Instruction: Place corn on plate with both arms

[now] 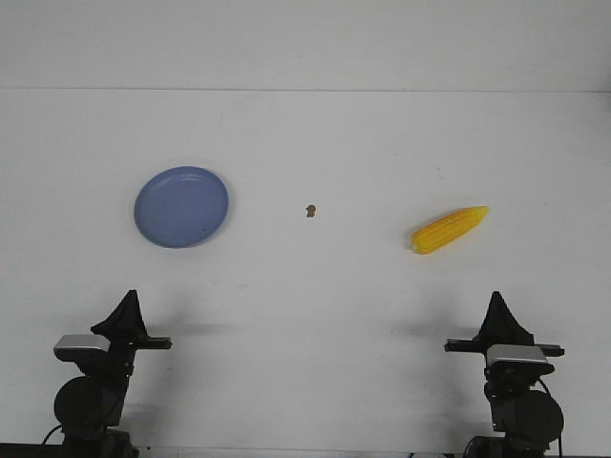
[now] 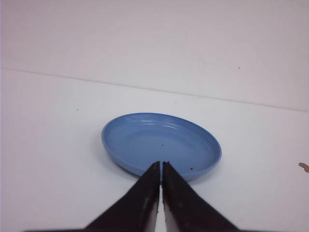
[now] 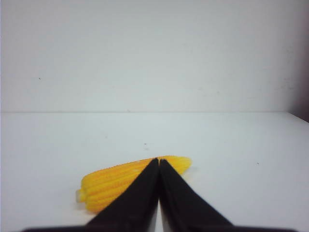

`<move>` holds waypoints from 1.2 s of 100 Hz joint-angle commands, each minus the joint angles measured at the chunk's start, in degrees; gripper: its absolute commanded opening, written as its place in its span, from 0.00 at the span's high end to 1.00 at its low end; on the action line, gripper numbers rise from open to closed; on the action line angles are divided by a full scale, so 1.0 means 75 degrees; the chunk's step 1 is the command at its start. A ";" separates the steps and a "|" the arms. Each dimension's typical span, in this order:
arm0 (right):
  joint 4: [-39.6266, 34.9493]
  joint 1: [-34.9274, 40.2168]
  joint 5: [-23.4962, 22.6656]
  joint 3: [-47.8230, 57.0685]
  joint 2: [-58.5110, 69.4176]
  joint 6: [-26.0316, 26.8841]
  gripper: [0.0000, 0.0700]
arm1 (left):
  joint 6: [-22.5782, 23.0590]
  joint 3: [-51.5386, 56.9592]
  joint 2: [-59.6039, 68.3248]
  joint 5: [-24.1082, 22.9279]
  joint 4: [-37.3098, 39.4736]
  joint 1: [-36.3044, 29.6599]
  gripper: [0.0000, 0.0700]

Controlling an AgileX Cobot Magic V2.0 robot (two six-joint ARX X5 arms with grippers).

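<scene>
Corn [image 1: 449,230] lies well apart from plate [image 1: 181,206].

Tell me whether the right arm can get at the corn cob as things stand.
Probably yes: the corn cob lies alone on the table ahead of the right pincer, nothing between them. That pincer is shut and must open first.

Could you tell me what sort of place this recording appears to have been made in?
Probably a lab test bench for robot manipulation: a bare white table against a plain white wall, two robot arms, and only staged props, a toy-like corn cob and an empty blue plate.
</scene>
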 commanded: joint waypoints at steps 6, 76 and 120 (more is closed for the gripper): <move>0.0087 0.0006 -0.0003 -0.0017 -0.0003 0.0111 0.99 | -0.0012 -0.0152 -0.0015 -0.0012 0.0096 0.0003 0.98; 0.0335 0.0006 0.0009 -0.0017 -0.0003 0.0000 0.99 | -0.0012 -0.0026 -0.0015 -0.0012 0.0335 0.0006 0.98; -0.1588 0.0003 0.0026 0.1687 0.0443 0.0583 0.99 | -0.0423 0.2177 0.1011 -0.0009 -0.1332 0.0003 0.98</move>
